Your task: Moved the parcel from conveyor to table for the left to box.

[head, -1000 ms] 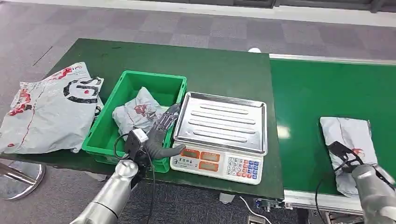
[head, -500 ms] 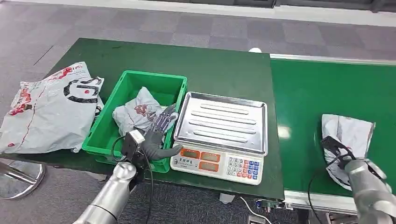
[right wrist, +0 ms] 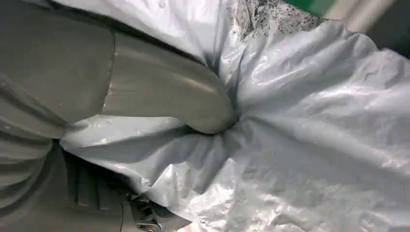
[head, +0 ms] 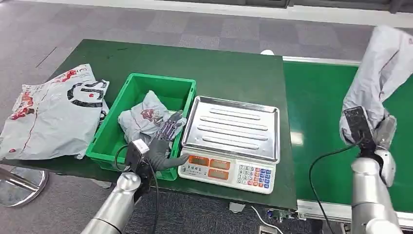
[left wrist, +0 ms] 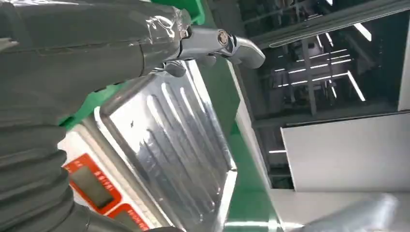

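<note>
**Parcel held above the conveyor**

The right hand (head: 377, 132) grips the grey parcel (head: 382, 68), raised over the conveyor (head: 321, 97) near its right edge. The parcel hides its fingers. The left hand (head: 163, 141) hangs spread, holding nothing, over the green crate's (head: 109, 141) right rim.

right hand (head: 377, 130) grips parcel (head: 382, 73) above conveyor (head: 321, 97) | left hand (head: 163, 141) seemingly open

— What sits at the surface's near edge?
— A weighing scale (head: 229, 146), its steel pan (left wrist: 169, 150) bare, with red displays and a keypad facing near.
— And at the left?
— A large grey mailer bag (head: 51, 113) with red and black print, overhanging the left edge.
— Beyond the surface?
— Grey carpet tiles (head: 146, 24). A round chrome base (head: 22, 183) stands on the floor, near left.
</note>
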